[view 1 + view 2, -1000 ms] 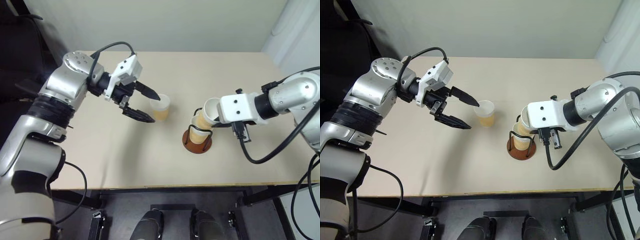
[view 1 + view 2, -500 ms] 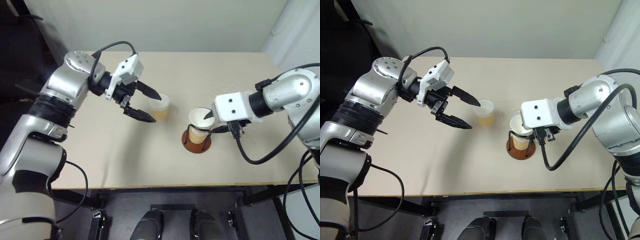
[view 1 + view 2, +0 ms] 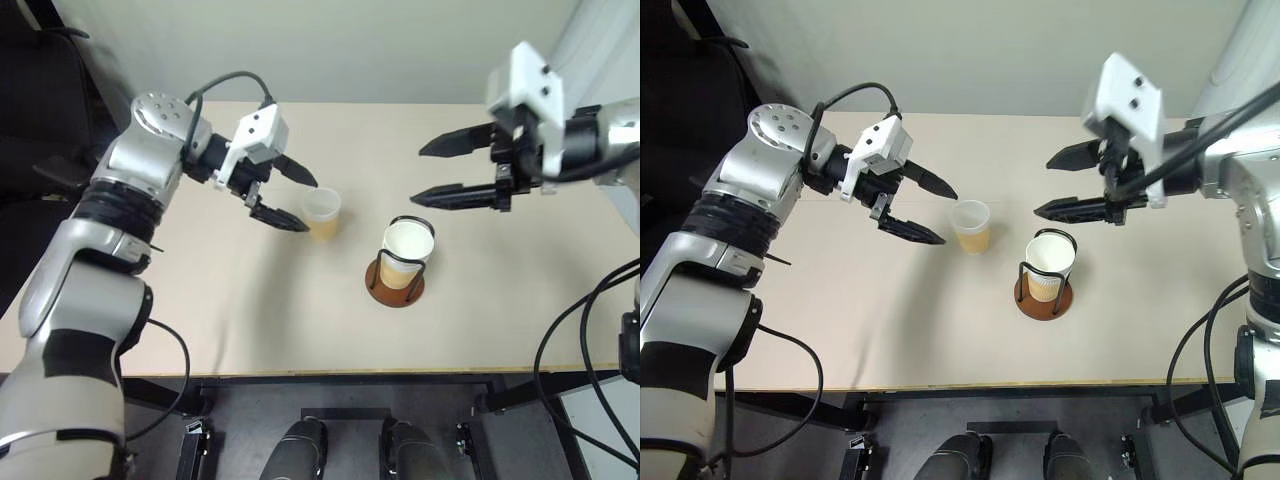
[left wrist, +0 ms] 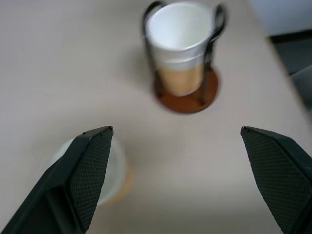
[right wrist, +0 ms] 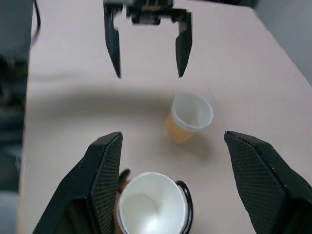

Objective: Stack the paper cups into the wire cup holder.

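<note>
The wire cup holder point(image 3: 396, 287), black wire on a reddish-brown disc, stands on the table. Nested paper cups point(image 3: 408, 245) sit upright in it, white inside showing. My right gripper point(image 3: 418, 176) hangs open above and just behind the holder, holding nothing. A loose paper cup point(image 3: 322, 213) stands upright to the holder's left. My left gripper point(image 3: 309, 206) is open, its fingertips still well above that cup. In the left wrist view the loose cup point(image 4: 117, 170) sits beside one finger, the holder point(image 4: 187, 97) further ahead. In the right wrist view the stacked cups point(image 5: 151, 204) lie below my open fingers.
The beige table point(image 3: 250, 320) carries nothing besides the holder and the loose cup. A pale wall runs behind its far edge. Black cables trail from both arms.
My right gripper let go of the cup, which dropped upright into the holder, then opened wide and rose well above it. My left gripper edged slightly closer to the loose cup.
</note>
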Controlling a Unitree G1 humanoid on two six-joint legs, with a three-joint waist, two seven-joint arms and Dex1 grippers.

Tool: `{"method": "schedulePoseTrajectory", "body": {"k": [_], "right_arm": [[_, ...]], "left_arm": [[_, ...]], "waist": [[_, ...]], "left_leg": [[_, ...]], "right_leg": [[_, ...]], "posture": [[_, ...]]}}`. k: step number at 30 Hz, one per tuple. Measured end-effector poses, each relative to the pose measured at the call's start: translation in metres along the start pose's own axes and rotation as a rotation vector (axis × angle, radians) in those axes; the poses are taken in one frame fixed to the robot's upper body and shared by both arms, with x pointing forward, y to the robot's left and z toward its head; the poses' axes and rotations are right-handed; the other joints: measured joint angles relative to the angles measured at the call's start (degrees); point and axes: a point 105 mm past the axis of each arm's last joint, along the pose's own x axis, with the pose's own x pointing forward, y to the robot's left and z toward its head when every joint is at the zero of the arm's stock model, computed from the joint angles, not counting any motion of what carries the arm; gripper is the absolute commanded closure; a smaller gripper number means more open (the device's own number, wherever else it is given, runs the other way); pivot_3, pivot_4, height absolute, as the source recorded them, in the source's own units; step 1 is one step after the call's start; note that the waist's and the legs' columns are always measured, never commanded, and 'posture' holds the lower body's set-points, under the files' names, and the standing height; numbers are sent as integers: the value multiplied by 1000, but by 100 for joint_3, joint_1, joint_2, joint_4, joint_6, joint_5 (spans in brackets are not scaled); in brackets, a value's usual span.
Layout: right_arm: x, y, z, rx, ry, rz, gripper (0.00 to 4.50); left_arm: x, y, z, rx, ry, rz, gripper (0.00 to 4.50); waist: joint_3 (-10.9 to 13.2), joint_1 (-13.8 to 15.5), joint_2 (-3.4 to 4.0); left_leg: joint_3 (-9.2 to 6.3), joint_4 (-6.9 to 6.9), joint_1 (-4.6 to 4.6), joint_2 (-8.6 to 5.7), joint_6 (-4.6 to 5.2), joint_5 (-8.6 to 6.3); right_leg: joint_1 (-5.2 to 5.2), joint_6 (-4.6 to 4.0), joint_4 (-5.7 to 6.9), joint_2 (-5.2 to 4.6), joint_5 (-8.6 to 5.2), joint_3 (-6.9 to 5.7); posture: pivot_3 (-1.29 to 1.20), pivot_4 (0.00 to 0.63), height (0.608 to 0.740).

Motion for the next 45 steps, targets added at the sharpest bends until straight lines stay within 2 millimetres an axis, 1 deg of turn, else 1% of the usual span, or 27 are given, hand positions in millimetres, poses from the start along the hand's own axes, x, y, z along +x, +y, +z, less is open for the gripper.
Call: {"method": "schedulePoseTrajectory", "body": {"k": [3, 6, 9, 10, 12, 16, 19, 24, 25, 26, 27, 29, 31, 32, 34, 35, 37, 38, 39, 41, 42, 44, 45], "right_arm": [[-10, -2, 1, 36, -4, -29, 1151], [-17, -5, -2, 47, 9, -64, 1151], [-16, -4, -4, 56, 10, -64, 1151], [-17, -3, -4, 59, 11, -62, 1151], [-18, -3, -5, 62, 16, -64, 1151], [-21, -2, -7, 73, 25, -66, 1151], [-23, -2, -7, 77, 30, -64, 1151], [-27, -2, -7, 80, 39, -71, 1151], [-27, -1, -7, 81, 40, -71, 1151], [-28, -2, -7, 80, 41, -74, 1151], [-28, -2, -7, 81, 42, -76, 1151], [-29, -2, -7, 81, 43, -77, 1151], [-29, -1, -7, 82, 43, -76, 1151], [-29, -1, -7, 83, 43, -75, 1151], [-29, -1, -8, 85, 47, -80, 1151], [-29, -2, -9, 86, 48, -82, 1151], [-29, -2, -10, 87, 49, -83, 1151], [-28, -1, -10, 87, 49, -81, 1151], [-28, -1, -10, 85, 49, -80, 1151], [-28, -1, -10, 83, 49, -81, 1151], [-28, -1, -10, 80, 48, -81, 1151], [-27, -1, -10, 76, 49, -83, 1151], [-27, -1, -10, 75, 49, -84, 1151]], "left_arm": [[-3, 6, -12, 86, 111, 35, 0], [-1, 9, -23, 135, 195, 37, 0], [3, 12, -23, 182, 229, 38, 0], [5, 13, -22, 212, 245, 34, 0], [10, 15, -20, 277, 277, 26, 0], [20, 16, -25, 347, 331, 19, 0], [28, 16, -28, 376, 362, 9, 0], [31, 17, -37, 401, 419, 17, 0], [31, 17, -39, 401, 425, 15, 0], [32, 17, -41, 406, 434, 16, 0], [32, 18, -41, 410, 441, 17, 0], [34, 18, -43, 415, 450, 19, 0], [37, 18, -45, 417, 459, 24, 0], [38, 18, -47, 416, 464, 25, 0], [43, 19, -48, 422, 473, 29, 0], [44, 19, -49, 427, 477, 30, 0], [47, 20, -51, 430, 488, 35, 0], [49, 20, -53, 434, 498, 40, 0], [51, 20, -54, 438, 503, 43, 0], [57, 22, -55, 454, 512, 53, 0], [60, 22, -55, 460, 513, 61, 0], [66, 23, -55, 473, 516, 68, 0], [69, 23, -55, 478, 520, 70, 0]], "waist": [[0, -5, 0], [0, -3, 0], [0, -2, 0], [0, 1, -2], [0, 4, -1], [0, 0, -2], [-1, 2, -3], [-1, -14, -4], [-1, -3, -4], [0, -4, -3], [0, -11, -3], [-1, -1, -4], [-1, 2, -4], [-1, -1, -3], [0, 4, -4], [0, 0, -4], [-1, 2, -4], [-1, -4, -4], [-1, -3, -5], [-1, -3, -4], [-1, 2, -5], [0, 0, -4], [-1, 1, -5]], "left_leg": [[3, -9, -1, 1, -8, -5], [1, -22, -3, 2, -9, -5], [6, -33, -9, 1, -10, -5], [-1, -34, -13, 5, -9, -5], [11, -41, -13, 0, -7, -6], [21, -47, -12, -3, -4, -8], [22, -46, -14, 0, -4, -8], [40, -50, -6, 1, -2, -9], [30, -44, -7, 6, -2, -9], [24, -43, -8, 9, -2, -9], [38, -46, -5, 1, -2, -9], [30, -37, -7, 7, -1, -9], [30, -29, -7, 6, 0, -9], [45, -28, -5, 1, 1, -9], [39, -16, -9, 4, 3, -9], [54, -16, -7, 1, 5, -9], [54, -6, -6, 6, 9, -11], [75, -7, -3, 4, 15, -10], [72, -1, -2, 8, 18, -9], [86, 7, -2, 5, 24, -8], [80, 13, -3, 8, 26, -9], [91, 18, -1, 2, 31, -7], [90, 21, 1, 3, 33, -7]], "right_leg": [[-11, 0, 2, 0, -8, 2], [-19, 0, 3, 2, -13, 0], [-29, 2, 3, 2, -13, 0], [-32, 6, 2, -7, -12, 3], [-34, 7, 3, 4, -13, 1], [-38, 12, 4, -1, -15, -4], [-42, 20, 5, -7, -13, 0], [-43, 16, 9, 6, -15, -5], [-42, 20, 11, -9, -12, 4], [-43, 19, 11, -11, -13, 14], [-43, 15, 12, 4, -14, -2], [-41, 14, 14, -5, -14, 13], [-40, 15, 14, -10, -11, 9], [-40, 13, 15, 3, -12, 4], [-39, 16, 19, -11, -10, 8], [-40, 16, 20, 2, -9, 4], [-39, 19, 27, -14, -7, 15], [-39, 19, 31, 3, -6, 6], [-38, 21, 36, -18, -6, 14], [-38, 20, 46, -4, -6, 9], [-38, 22, 49, -23, -6, 17], [-37, 24, 59, -17, -6, 17], [-37, 26, 62, -29, -5, 22]], "posture": [[0, 150, 740], [0, 150, 740], [0, 150, 740], [0, 150, 740], [0, 150, 740], [0, 150, 740], [0, 150, 740], [0, 150, 740], [0, 150, 740], [0, 150, 740], [0, 150, 740], [0, 150, 740], [0, 150, 740], [0, 150, 740], [0, 150, 740], [0, 150, 740], [0, 150, 740], [0, 150, 740], [0, 150, 740], [0, 150, 740], [0, 150, 740], [0, 150, 740], [0, 150, 740]]}}
